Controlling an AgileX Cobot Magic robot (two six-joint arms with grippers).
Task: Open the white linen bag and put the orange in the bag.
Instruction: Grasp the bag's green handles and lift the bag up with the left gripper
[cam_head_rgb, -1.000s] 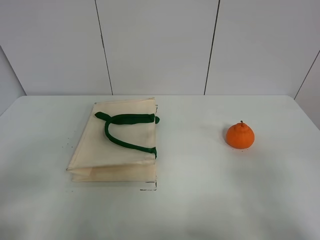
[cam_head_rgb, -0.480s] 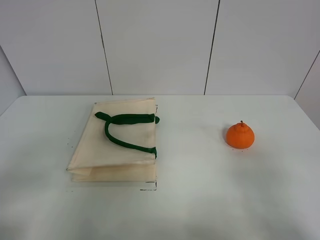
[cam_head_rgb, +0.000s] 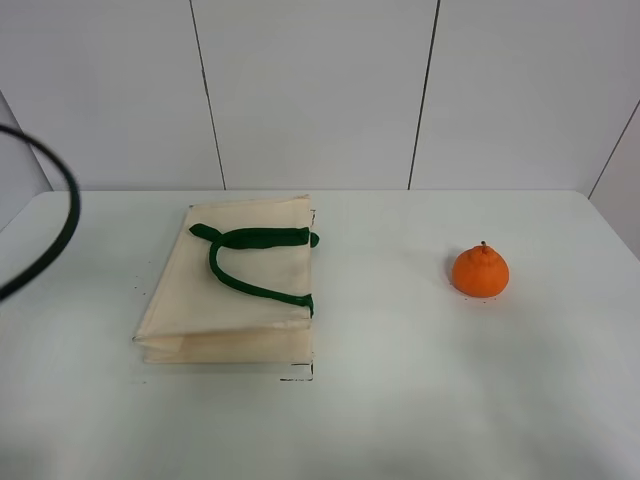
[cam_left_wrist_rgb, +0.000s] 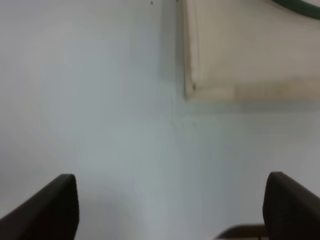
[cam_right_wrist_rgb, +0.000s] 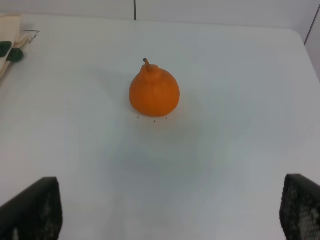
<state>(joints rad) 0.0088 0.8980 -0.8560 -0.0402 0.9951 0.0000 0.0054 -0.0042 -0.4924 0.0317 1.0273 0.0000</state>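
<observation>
You have 1 white linen bag (cam_head_rgb: 185, 300), 1 orange (cam_head_rgb: 480, 271) and 2 grippers over 1 smooth white table (cam_head_rgb: 400, 400).
The bag lies flat, a cream cloth rectangle with 1 dark green strap (cam_head_rgb: 255, 237) looped on top. The round orange (knobby stem up) sits well apart, to its right in the high view. Your left gripper (cam_left_wrist_rgb: 175, 210) near the bag's corner and right gripper (cam_right_wrist_rgb: 167, 210) facing the orange are both spread wide, empty.

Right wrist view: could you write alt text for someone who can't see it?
An orange with a stem bump sits on a white table, ahead of the right hand, whose two dark fingertips stand wide apart. A corner of the white linen bag shows at one edge.
</observation>
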